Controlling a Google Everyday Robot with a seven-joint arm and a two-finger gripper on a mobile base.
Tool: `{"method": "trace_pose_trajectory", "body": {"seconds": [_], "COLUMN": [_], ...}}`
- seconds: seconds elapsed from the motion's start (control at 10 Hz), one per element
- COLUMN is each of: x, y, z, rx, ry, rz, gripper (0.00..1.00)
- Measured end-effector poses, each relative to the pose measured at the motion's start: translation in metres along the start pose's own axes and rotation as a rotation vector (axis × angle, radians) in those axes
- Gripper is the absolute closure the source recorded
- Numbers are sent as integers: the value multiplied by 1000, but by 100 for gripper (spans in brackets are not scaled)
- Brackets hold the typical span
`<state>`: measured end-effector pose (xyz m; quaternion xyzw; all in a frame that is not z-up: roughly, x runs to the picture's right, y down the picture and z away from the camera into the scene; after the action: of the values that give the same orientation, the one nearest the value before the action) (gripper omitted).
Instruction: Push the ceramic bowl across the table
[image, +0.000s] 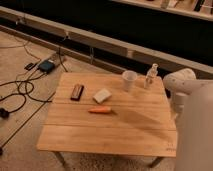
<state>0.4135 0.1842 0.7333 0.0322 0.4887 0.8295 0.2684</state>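
The ceramic bowl does not show in the camera view. The table (115, 135) is a small light wood plank top in the middle of the floor. My gripper is out of view; only the white arm (192, 125) shows, standing off the table's right edge with a rounded joint (179, 80) by the far right corner. Whatever lies behind the arm is hidden.
On the table lie a dark flat bar (77, 92), a white block (102, 95) and an orange stick-like item (100, 110). A translucent cup (129, 80) and a small clear bottle (151, 75) stand near the far right corner. Cables (20, 95) and a small box (46, 66) lie on the floor at left.
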Motion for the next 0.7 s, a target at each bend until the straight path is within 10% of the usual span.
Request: {"method": "trace_pose_trajectory", "body": {"seconds": [0.7], "x": [1], "y": [3], "z": [-1], "rx": [-1], "ry": [-1], "rz": [-5], "gripper": [35]}}
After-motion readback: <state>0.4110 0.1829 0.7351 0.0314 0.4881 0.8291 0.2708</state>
